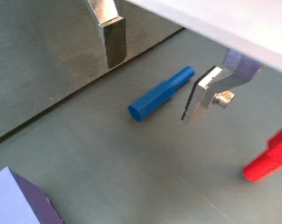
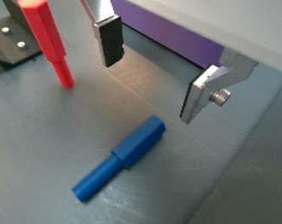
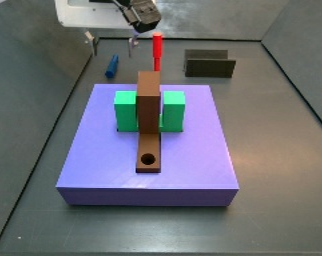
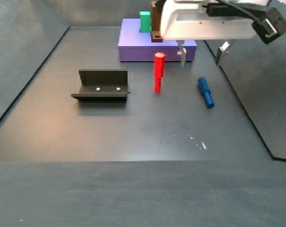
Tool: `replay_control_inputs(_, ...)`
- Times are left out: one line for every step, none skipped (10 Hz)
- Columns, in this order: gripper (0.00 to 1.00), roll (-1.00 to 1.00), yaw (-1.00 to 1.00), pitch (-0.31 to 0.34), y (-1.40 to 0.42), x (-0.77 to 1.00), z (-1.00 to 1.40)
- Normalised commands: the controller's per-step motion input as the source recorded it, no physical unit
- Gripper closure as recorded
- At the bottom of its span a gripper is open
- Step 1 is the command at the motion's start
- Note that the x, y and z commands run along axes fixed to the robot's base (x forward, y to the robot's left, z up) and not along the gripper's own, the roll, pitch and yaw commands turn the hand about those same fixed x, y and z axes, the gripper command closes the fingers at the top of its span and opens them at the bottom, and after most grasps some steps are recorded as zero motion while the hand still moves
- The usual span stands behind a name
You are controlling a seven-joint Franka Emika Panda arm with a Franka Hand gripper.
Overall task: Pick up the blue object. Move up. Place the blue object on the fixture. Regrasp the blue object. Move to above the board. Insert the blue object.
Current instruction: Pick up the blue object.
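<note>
We are seeing nothing of the task done yet: the blue peg [image 2: 120, 170] is lying flat on the floor, apart from the fixture [image 4: 100, 86] and the board [image 3: 150, 150]. Pickup, fixture placing, regrasp and insertion are all remaining. The pincer [image 2: 155, 70] is hovering above the peg, spread wide and empty, apparently touching nothing.

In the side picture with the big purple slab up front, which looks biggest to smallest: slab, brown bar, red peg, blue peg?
1. Slab.
2. Brown bar.
3. Red peg.
4. Blue peg.
Both pegs sit farther back, so they may look smaller than they are. The hand hangs open above the blue peg.
</note>
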Motion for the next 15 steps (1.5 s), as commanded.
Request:
replay_control_inputs(0.0,0.2,0.0,-0.036,0.0,-0.23,-0.15)
replay_control_inputs(0.0,0.17,0.0,-0.06,0.0,-0.26,-0.14)
replay_control_inputs(0.0,0.15,0.0,-0.066,0.0,-0.2,-0.15)
replay_control_inputs(0.0,0.14,0.0,-0.086,0.03,-0.13,-0.19)
replay_control_inputs(0.0,0.13,0.0,-0.113,0.07,-0.08,-0.27)
replay_control_inputs(0.0,0.13,0.0,-0.187,0.04,-0.03,-0.39)
replay_control_inputs(0.0,0.11,0.0,-0.213,0.05,0.0,-0.4)
replay_control_inputs(0.0,0.13,0.0,-0.18,0.04,0.0,-0.32)
replay_control_inputs(0.0,0.14,0.0,-0.14,0.02,0.0,-0.23)
replay_control_inputs(0.0,0.09,0.0,-0.124,0.03,0.0,-0.12)
replay_control_inputs(0.0,0.03,0.0,-0.127,0.03,0.03,-0.04)
replay_control_inputs(0.0,0.0,0.0,-0.163,0.06,0.01,-0.06)
replay_control_inputs(0.0,0.0,0.0,-0.187,0.02,0.01,-0.18)
replay_control_inputs(0.0,0.01,0.04,-0.163,0.02,0.02,-0.13)
replay_control_inputs(0.0,0.03,0.07,-0.186,0.04,0.0,-0.15)
